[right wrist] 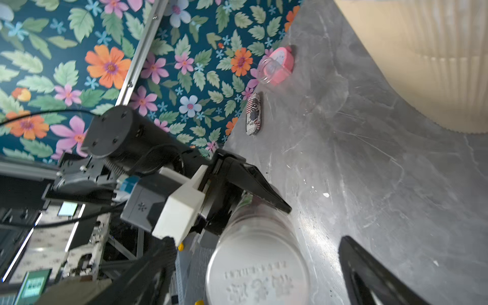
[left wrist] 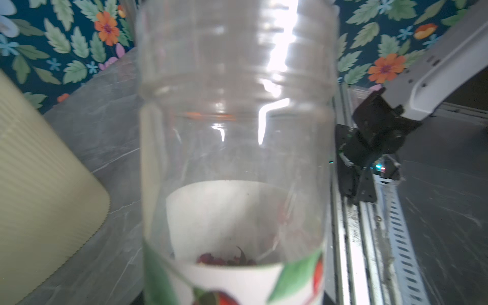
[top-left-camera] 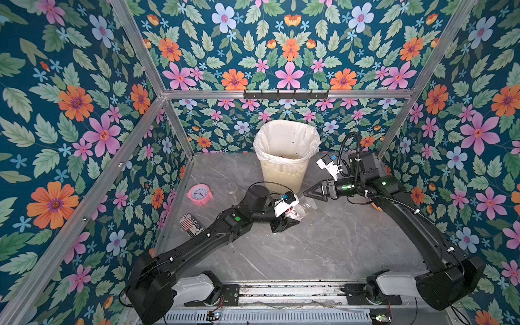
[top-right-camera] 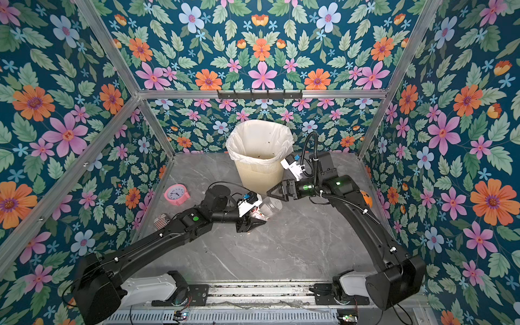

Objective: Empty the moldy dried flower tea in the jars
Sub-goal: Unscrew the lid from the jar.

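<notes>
One clear jar [top-left-camera: 308, 205], scant dried flower tea [left wrist: 224, 260] at its base: pinched by left pincer [top-left-camera: 295, 218] over table [top-left-camera: 323, 247], long axis pointing lid [right wrist: 257, 274] first into right pincer [top-left-camera: 306, 194], spread wide either side, not touching.

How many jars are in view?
1 jar, held by the left gripper near the bin. The clear round piece beside the pink clock may be another or a lid.

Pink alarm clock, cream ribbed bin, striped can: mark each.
Pink round alarm clock [top-left-camera: 198, 194]: in a top view, white dial.
Cream ribbed plastic bin [top-left-camera: 281, 176]: in a top view, outer wall.
Red-and-white striped can [top-left-camera: 190, 224]: in a top view, printed side.
</notes>
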Tool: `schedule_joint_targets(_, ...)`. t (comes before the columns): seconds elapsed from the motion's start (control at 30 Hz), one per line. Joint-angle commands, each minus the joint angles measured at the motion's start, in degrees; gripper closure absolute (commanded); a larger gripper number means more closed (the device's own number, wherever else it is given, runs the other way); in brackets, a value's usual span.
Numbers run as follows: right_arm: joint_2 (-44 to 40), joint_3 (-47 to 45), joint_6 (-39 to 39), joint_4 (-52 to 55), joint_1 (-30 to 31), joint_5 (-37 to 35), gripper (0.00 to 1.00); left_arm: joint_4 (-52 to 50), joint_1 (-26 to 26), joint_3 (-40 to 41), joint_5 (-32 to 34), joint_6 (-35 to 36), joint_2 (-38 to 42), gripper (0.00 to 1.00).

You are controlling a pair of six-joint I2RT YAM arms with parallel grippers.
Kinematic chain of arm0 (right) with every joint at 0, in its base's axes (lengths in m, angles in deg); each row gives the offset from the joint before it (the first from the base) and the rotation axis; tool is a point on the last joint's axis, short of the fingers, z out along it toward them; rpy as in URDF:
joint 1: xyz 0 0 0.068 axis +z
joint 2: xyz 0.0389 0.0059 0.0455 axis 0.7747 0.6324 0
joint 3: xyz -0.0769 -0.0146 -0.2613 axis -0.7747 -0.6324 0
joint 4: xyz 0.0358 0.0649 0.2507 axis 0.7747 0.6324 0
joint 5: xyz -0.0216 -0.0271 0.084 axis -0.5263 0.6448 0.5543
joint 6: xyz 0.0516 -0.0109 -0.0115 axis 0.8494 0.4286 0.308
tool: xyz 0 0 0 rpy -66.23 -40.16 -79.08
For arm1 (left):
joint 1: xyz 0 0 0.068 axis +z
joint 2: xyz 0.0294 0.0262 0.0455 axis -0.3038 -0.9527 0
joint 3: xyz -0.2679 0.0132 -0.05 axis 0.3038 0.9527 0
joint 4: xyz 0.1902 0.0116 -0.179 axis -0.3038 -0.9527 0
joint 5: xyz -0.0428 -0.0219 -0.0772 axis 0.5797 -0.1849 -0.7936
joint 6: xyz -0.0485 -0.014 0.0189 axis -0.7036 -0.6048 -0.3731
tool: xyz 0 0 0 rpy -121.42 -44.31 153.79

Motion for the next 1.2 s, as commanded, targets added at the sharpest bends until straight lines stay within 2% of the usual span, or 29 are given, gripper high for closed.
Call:
schedule_joint_targets(0.0, 1.2, -0.3, 7.4, -4.3, 1.0, -4.6, 0.03, 4.2, 0.0, 0.2, 9.1, 1.7, 0.1, 0.45)
schedule_joint_targets(0.23, 5.4, 0.4, 9.3, -6.1, 3.7, -4.0, 0.08, 5.3, 0.0, 1.1, 13.0, 2.4, 0.2, 0.46)
schedule_joint_targets(0.47, 5.5, 0.8, 8.4, -5.7, 3.9, -1.3, 0.2, 4.3, 0.0, 1.4, 11.6, 2.5, 0.9, 0.46)
schedule_joint_targets(0.6, 4.3, -0.1, 3.7, -6.0, 3.9, 4.4, 0.29, 2.4, 0.0, 0.3, 3.3, 2.3, 1.5, 0.46)
schedule_joint_targets(0.73, 2.5, -0.5, -3.0, -3.2, 3.9, 7.0, 0.38, -0.9, -0.1, -2.0, -6.7, 0.7, 0.6, 0.46)
schedule_joint_targets(0.87, 0.1, -0.7, -12.4, 1.7, 3.8, 10.3, 0.38, -1.5, 0.0, -2.3, -14.8, -1.8, 0.7, 0.45)
schedule_joint_targets(1.0, -3.1, -3.6, -21.4, 1.8, 3.8, 17.1, 0.37, -0.6, 0.0, -3.2, -23.0, -4.7, 0.2, 0.44)
schedule_joint_targets(1.07, -4.5, -4.7, -25.3, 1.3, 3.9, 21.3, 0.37, -1.1, -0.1, -4.0, -25.3, -5.5, -0.9, 0.44)
schedule_joint_targets(1.17, -6.9, -6.5, -28.1, -1.4, 3.8, 23.4, 0.33, -3.5, 0.0, -5.2, -25.6, -4.9, -2.1, 0.44)
